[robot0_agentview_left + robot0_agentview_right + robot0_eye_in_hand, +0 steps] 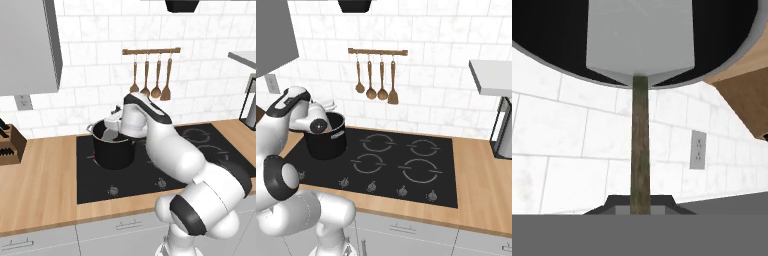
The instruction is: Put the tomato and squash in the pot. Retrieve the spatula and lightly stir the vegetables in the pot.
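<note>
Simulated kitchen, seen from behind a white robot arm. Black pot on the rear left burner of a dark hob, set into a wooden worktop. Arm bent low over the pot, wrist hovering at the rim. End effector clamped on the thin dark handle of the spatula, grip near the handle's end, flat grey blade reaching out ahead and down into the pot's dark opening. Tiled wall and a wall socket behind the handle in the hand view. A glimpse of red inside the pot near the wrist in the left base view, likely the tomato, though too small to be sure; squash not made out, pot contents mostly hidden by the arm and blade. Judged progress: late in the task, spatula already fetched and brought to the pot, vegetables probably loaded, light stirring either under way or just about to start. Left to do: a few gentle sweeps of the blade through the pot. Four brown wooden utensils hanging on a wall rail above the hob, untouched. Knife block at the far left of the worktop.
</note>
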